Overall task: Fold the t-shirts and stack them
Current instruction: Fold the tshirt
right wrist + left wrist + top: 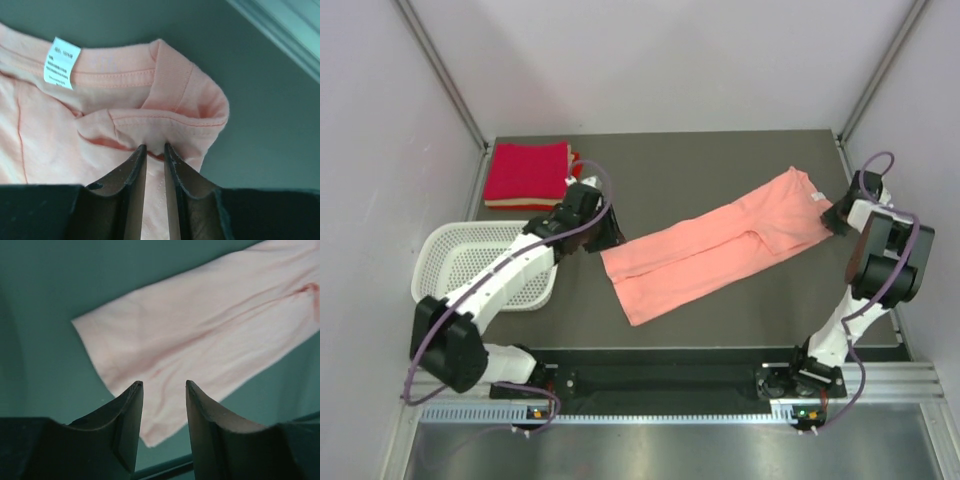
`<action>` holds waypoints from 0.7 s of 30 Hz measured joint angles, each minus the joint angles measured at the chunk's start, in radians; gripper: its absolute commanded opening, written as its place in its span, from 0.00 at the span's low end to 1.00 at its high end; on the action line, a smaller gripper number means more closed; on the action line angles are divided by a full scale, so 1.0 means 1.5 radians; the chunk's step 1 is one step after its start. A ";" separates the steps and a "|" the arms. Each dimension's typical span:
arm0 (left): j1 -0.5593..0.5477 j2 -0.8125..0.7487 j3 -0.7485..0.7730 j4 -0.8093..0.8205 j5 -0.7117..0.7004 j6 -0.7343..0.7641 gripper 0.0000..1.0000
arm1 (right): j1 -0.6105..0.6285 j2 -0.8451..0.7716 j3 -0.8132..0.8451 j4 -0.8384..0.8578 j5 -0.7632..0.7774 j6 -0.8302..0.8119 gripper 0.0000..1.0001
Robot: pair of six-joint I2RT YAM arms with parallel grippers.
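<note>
The red t-shirts (527, 172) lie folded and stacked at the far left corner of the bench (720, 165), so that part of the job looks done. The salmon-pink t-shirt (720, 245) is only part way there. It lies as a long narrow strip, folded lengthwise, and slants from the middle of the bench toward the far right corner. The right claw (155, 147) is clamped on a bunched fold of cloth at the collar end, near the white tag (62, 62). The left claw (164, 385) hangs over the hem end with its jaws apart and nothing between them. As I judge it, the strip has yet to be folded crosswise into a square and then set on the red pile. The white basket (485, 262) sits at the left edge, beside the left arm
</note>
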 measured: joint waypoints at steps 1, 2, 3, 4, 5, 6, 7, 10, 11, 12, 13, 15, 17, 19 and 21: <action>0.006 0.028 0.005 0.002 -0.007 0.003 0.44 | 0.000 0.022 0.028 -0.005 -0.005 -0.001 0.22; 0.015 0.064 0.007 0.004 -0.011 0.007 0.44 | 0.001 0.053 0.070 -0.007 -0.013 -0.002 0.22; 0.028 0.095 0.009 0.007 -0.009 0.012 0.44 | 0.003 0.076 0.100 -0.006 -0.019 -0.002 0.23; 0.041 0.123 0.010 0.009 -0.007 0.014 0.45 | 0.005 0.099 0.132 -0.007 -0.025 -0.003 0.23; 0.061 0.159 0.012 0.009 0.001 0.019 0.45 | 0.006 0.121 0.163 -0.012 -0.034 -0.004 0.23; 0.075 0.181 0.017 0.006 0.008 0.023 0.45 | 0.007 0.144 0.198 -0.018 -0.043 -0.006 0.23; 0.091 0.211 0.026 0.006 0.020 0.032 0.45 | 0.008 0.166 0.232 -0.024 -0.050 -0.009 0.23; 0.124 0.279 0.080 -0.007 0.040 0.057 0.47 | 0.010 0.225 0.319 -0.032 -0.072 -0.021 0.24; 0.129 0.296 0.098 -0.005 0.047 0.068 0.47 | 0.011 0.238 0.340 -0.035 -0.079 -0.024 0.24; 0.132 0.310 0.117 -0.005 0.057 0.078 0.48 | 0.011 0.252 0.360 -0.037 -0.087 -0.027 0.25; 0.132 0.320 0.131 -0.005 0.065 0.086 0.48 | 0.011 0.261 0.376 -0.038 -0.095 -0.031 0.26; 0.132 0.339 0.157 -0.001 0.089 0.104 0.50 | 0.011 0.265 0.379 -0.037 -0.105 -0.033 0.29; 0.132 0.354 0.168 0.007 0.123 0.120 0.50 | 0.011 0.261 0.373 -0.031 -0.112 -0.035 0.32; 0.132 0.368 0.171 0.014 0.159 0.131 0.50 | 0.011 0.247 0.351 -0.024 -0.116 -0.036 0.35; 0.132 0.384 0.170 0.017 0.197 0.142 0.50 | 0.011 0.226 0.329 -0.036 -0.119 -0.037 0.39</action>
